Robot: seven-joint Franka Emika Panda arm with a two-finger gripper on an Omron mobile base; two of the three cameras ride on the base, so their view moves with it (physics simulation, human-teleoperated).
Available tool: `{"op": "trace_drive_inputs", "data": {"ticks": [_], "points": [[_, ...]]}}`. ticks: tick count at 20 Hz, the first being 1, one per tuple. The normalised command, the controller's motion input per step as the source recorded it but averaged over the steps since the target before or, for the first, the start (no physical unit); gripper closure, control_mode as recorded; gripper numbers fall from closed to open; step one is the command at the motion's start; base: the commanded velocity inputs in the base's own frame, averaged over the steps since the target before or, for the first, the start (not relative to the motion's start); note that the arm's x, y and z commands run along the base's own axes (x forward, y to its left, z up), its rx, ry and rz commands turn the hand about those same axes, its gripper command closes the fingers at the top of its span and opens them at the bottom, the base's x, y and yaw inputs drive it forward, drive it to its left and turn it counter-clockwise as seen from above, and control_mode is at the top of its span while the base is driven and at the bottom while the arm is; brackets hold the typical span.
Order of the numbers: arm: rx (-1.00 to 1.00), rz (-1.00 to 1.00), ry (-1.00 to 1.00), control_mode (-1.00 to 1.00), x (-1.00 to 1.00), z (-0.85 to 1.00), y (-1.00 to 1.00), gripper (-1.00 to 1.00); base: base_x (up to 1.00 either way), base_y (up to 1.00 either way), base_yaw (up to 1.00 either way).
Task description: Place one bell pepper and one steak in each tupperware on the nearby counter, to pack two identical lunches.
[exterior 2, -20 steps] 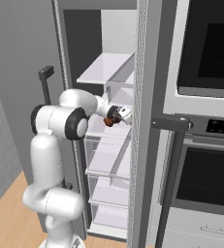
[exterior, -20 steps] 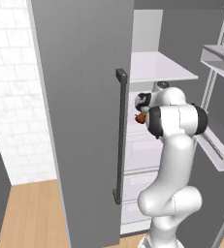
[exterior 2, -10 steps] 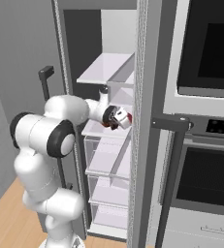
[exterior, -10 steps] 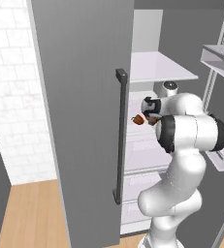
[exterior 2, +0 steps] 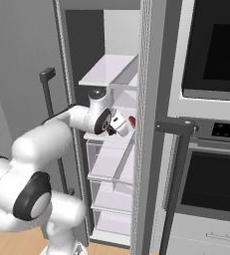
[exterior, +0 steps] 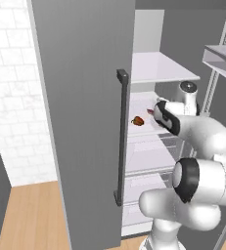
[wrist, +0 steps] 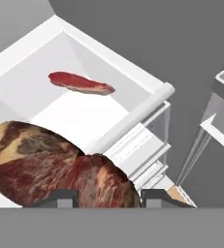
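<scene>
Jaws closed on marbled steak (wrist: 60, 167)

Open fridge, landmark = the dark vertical door handle (exterior: 121, 136) in the left base view.

- White top shelf (exterior: 161, 68) sits right of the handle's upper end; nothing visibly resting on its bare surface.
- Next shelf (exterior: 143, 105) down, level with the handle's middle: a small red-orange item, likely a bell pepper (exterior: 138, 120), lies on it just right of the handle.
- Below that, clear drawers (exterior: 146, 161) stack down toward the handle's lower end; contents not discernible.

Hand view: a white shelf (wrist: 84, 114) with a raised front lip carries one red steak (wrist: 81, 83), lying flat, well back from the lip.

Plank floor (exterior: 29, 215) below the handle.
</scene>
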Motion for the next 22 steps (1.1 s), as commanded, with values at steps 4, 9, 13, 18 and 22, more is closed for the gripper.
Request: {"op": "trace_drive_inputs", "data": {"ticks": [4,9,13,18,22], "points": [[-0.06,0.04,-0.10,-1.00,-1.00,0.50,0.31,1.00,0.00,0.00,0.00],[-0.12,0.11,-0.15,-1.00,-1.00,0.53,0.56,1.00,0.00,0.00,0.00],[-0.12,0.15,-0.15,-1.00,-1.00,0.56,0.51,1.00,0.00,0.00,0.00],[-0.02,0.04,-0.03,1.00,-0.20,0.11,0.09,1.00,-0.80,0.21,0.14],[0.00,0.00,0.00,1.00,0.00,0.00,0.00,1.00,-1.00,0.02,0.09]]}}
